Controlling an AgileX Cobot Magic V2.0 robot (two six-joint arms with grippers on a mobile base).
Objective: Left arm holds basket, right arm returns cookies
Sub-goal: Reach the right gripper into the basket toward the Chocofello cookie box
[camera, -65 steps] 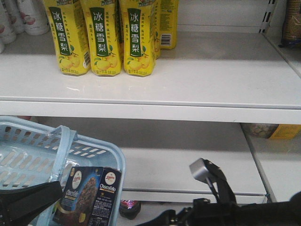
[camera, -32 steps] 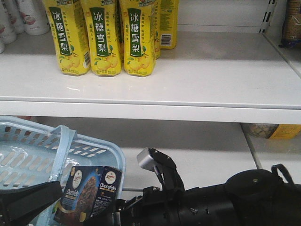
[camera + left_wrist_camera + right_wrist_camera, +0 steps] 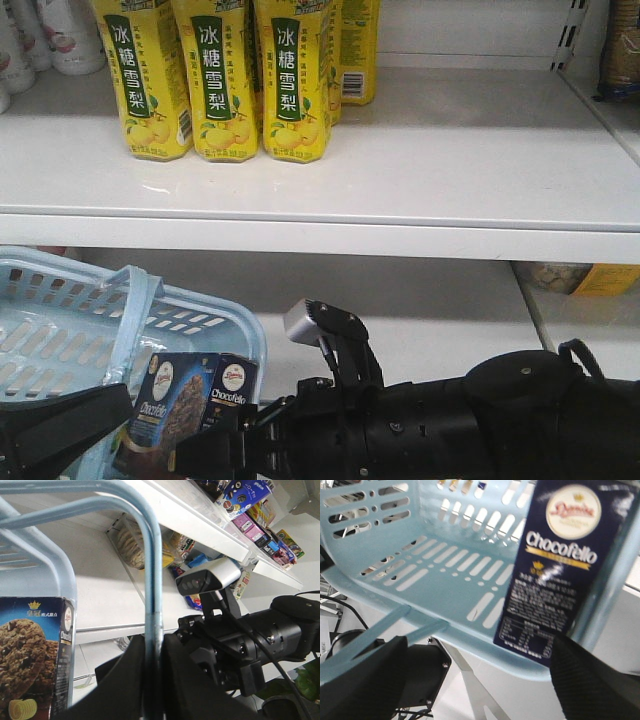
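The pale blue basket (image 3: pixel 60 330) hangs at lower left, its handle (image 3: pixel 150 580) pinched between the shut jaws of my left gripper (image 3: pixel 152 677), whose black wedge (image 3: pixel 60 430) shows at the bottom edge. The navy cookies box (image 3: pixel 185 410) marked "Chocofello" stands upright at the basket's near right corner. My right gripper (image 3: pixel 475 680) is open and faces the basket (image 3: pixel 445 565), with one finger (image 3: pixel 585 680) just below the cookies (image 3: pixel 550 580) and nothing between the jaws. In the front view the right gripper (image 3: pixel 225 445) is right beside the box.
Yellow drink cartons (image 3: pixel 215 80) stand on the white upper shelf (image 3: pixel 320 235), with white bottles (image 3: pixel 40 35) at its left end. A lower shelf (image 3: pixel 420 330) runs behind the basket. Snack packs (image 3: pixel 250 510) fill shelves to the side.
My right arm has swung in from the lower right to the left, bringing its gripper up against the cookies box. The basket, box and left gripper have stayed put.
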